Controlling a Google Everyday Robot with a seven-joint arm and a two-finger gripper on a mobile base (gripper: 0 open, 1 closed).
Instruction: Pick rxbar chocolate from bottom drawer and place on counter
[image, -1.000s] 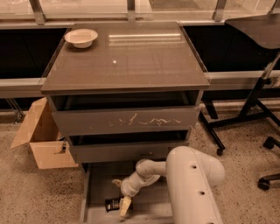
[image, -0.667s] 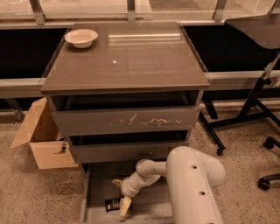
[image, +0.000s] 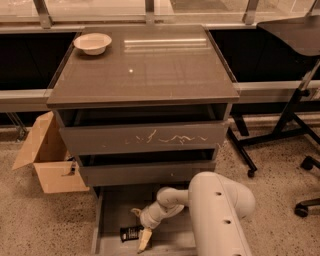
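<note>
Rxbar chocolate flat in bottom drawer at lower middle of frame. Pincer spread open at its right end, holding nothing. Centre over the narrow width, press low, close firmly before lifting.

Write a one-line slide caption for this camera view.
Gripper in the open bottom drawer by the rxbar chocolate; white bowl on counter.

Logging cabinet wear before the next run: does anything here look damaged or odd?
Yes: pale scratches mar the grey-brown upper drawer front. Otherwise nothing odd; the pincer hangs in the open bottom drawer by the black-wrapped snack bar.
</note>
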